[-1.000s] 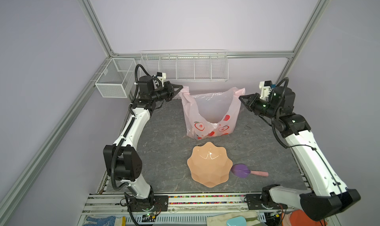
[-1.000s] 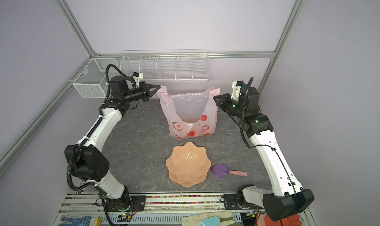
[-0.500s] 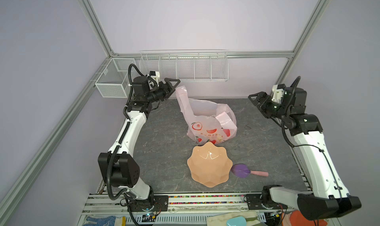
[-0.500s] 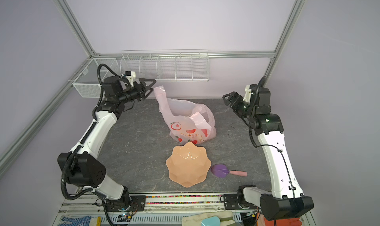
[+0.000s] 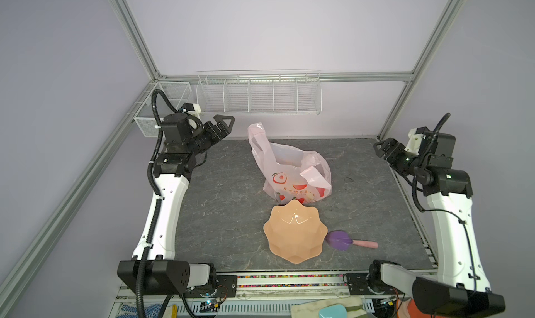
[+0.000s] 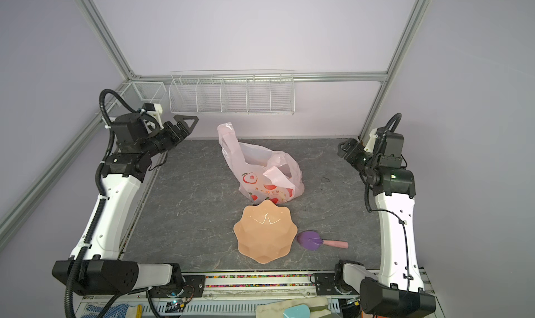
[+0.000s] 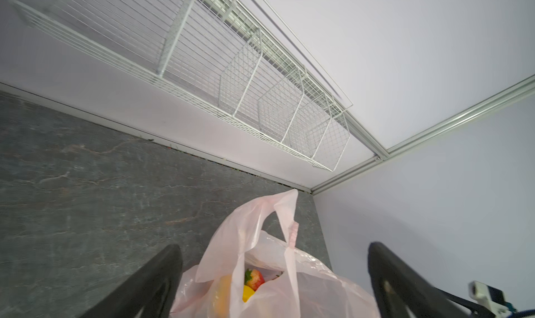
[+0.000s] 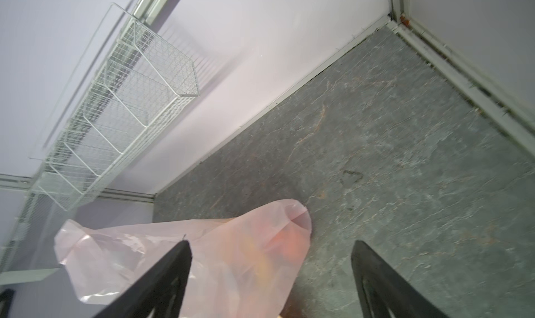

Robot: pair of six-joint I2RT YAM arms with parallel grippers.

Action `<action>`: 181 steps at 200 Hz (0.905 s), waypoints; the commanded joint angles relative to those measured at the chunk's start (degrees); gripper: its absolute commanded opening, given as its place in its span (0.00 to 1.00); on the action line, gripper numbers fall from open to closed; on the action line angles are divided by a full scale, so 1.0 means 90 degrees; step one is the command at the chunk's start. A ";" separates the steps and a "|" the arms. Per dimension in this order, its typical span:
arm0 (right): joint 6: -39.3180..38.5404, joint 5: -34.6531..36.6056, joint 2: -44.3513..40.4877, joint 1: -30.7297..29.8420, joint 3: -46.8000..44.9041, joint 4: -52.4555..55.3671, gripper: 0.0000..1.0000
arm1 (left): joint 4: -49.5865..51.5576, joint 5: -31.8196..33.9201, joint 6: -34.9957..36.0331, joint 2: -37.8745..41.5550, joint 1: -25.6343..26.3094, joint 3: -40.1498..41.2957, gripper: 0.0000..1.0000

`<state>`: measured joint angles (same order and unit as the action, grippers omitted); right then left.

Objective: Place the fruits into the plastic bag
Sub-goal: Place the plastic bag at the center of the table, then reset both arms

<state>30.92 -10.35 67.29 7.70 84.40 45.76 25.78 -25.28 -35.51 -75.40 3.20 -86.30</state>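
The pale pink plastic bag [image 5: 289, 169] [image 6: 260, 169] sits slumped mid-table, one loop handle sticking up at its far left, the other folded over its mouth. The left wrist view looks into the bag [image 7: 260, 267]: a red strawberry [image 7: 254, 277] and a yellow fruit [image 7: 248, 293] lie inside. Blurred orange-red fruit shapes show through the bag [image 8: 202, 253] in the right wrist view. My left gripper [image 5: 224, 122] [image 7: 275, 248] hangs open, left of the bag and apart from it. My right gripper [image 5: 380, 147] [image 8: 272, 244] hangs open far to its right.
A peach scalloped bowl [image 5: 293, 235] stands just in front of the bag. Right of the bowl lies a purple paddle [image 5: 340, 240] with a pink handle. Wire baskets [image 5: 257, 95] hang on the back wall, and a small one [image 5: 173, 91] on the left wall.
Both grippers let go of the bag's handles, opened wide and drew back outward. The bag sagged down onto the table and its right handle fell over.
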 commanded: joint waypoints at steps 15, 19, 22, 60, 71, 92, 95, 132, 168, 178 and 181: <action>-0.1141 0.1030 0.0142 0.0021 -0.0922 -0.0252 0.88 | -0.0130 0.1426 0.0675 0.0773 -0.0034 0.1577 1.00; -0.1218 0.1153 0.0165 0.0021 -0.1039 -0.0346 0.88 | -0.0258 0.1594 0.0753 0.0873 -0.0034 0.1820 1.00; -0.1282 0.1236 0.0181 0.0017 -0.1141 -0.0428 0.88 | -0.0366 0.1698 0.0818 0.0944 -0.0032 0.2019 1.00; -0.1958 0.2075 0.0154 0.0008 -0.2972 -0.2586 0.88 | -0.1986 0.3524 0.1701 0.1725 -0.0053 0.4451 1.00; -0.2164 0.2126 0.0091 -0.0003 -0.3683 -0.3648 0.88 | -0.2740 0.3833 0.2065 0.1888 -0.0054 0.5154 1.00; -0.2414 0.2076 0.0180 -0.0052 -0.4981 -0.5648 0.88 | -0.4594 0.4164 0.2640 0.2084 -0.0056 0.6585 1.00; -0.2385 0.2075 0.0242 -0.0051 -0.5055 -0.5777 0.88 | -0.4782 0.4190 0.2680 0.2094 -0.0059 0.6750 1.00; -0.2503 0.2279 0.0667 -0.0449 -0.6146 -0.7886 0.88 | -0.6385 0.4271 0.3112 0.1826 -0.0055 0.7912 1.00; -0.3361 0.2403 0.0678 -0.0922 -0.6560 -0.8716 0.88 | -0.7856 0.4354 0.3535 0.1080 -0.0062 0.8245 1.00; -0.3376 0.2426 0.0635 -0.0924 -0.6791 -0.9043 0.88 | -0.8196 0.4343 0.3599 0.0740 -0.0063 0.8176 1.00; -0.3377 0.2451 0.0635 -0.0924 -0.6873 -0.9176 0.88 | -0.8317 0.4327 0.3633 0.0632 -0.0063 0.8161 1.00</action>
<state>5.23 9.67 73.95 -0.32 26.41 -23.70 -34.30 12.86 -7.18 -64.88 2.94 -12.40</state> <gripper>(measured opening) 0.882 0.995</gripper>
